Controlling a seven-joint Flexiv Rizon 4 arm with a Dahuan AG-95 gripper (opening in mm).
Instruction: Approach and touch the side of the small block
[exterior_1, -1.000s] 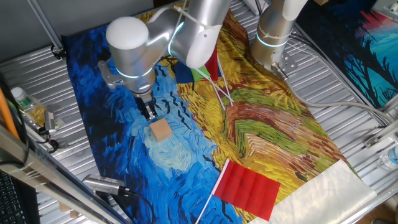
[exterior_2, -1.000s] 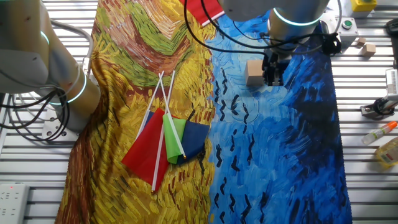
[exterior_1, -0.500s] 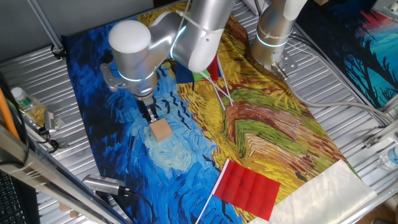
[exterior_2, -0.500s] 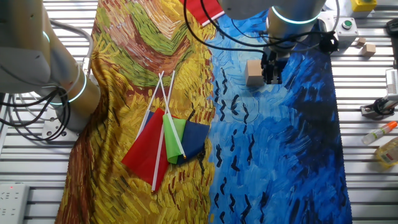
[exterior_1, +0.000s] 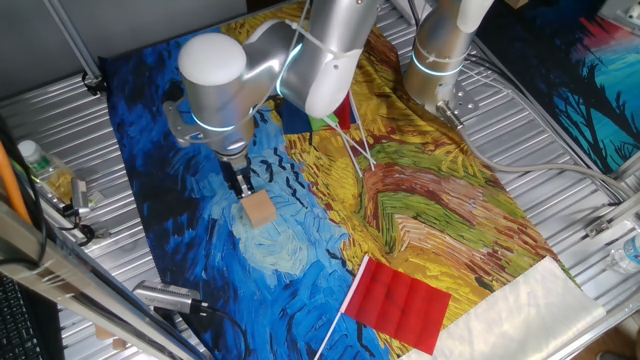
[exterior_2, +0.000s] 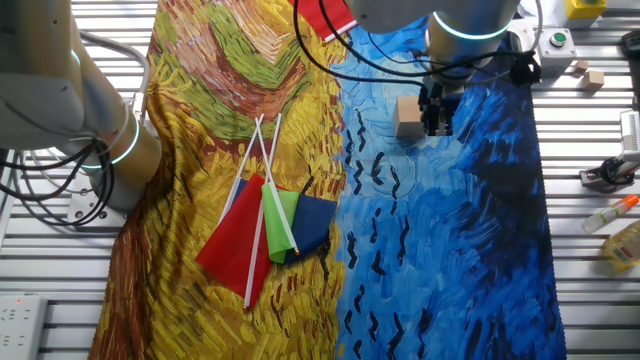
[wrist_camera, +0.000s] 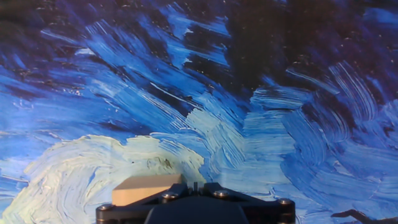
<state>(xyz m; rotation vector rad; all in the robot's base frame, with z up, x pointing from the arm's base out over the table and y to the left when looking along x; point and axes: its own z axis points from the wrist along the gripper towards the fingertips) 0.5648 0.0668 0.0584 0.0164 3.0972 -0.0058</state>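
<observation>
- The gripper (exterior_1: 243, 186) points down at the painted cloth (exterior_1: 420, 210) with its fingers (exterior_2: 436, 124) drawn together and grasping nothing, a narrow tip suited to a sideways touch; it sits just beside the small block (exterior_1: 259, 209), though actual contact cannot be told
- The block (exterior_2: 407, 115) rests on the blue part of the cloth; in the hand view its top (wrist_camera: 146, 188) peeks out beside the gripper body
- The bundle of flags (exterior_2: 268, 222) and the red flag (exterior_1: 400, 302) lie well apart on the desk (exterior_1: 560, 215); nothing blocks the approach
</observation>
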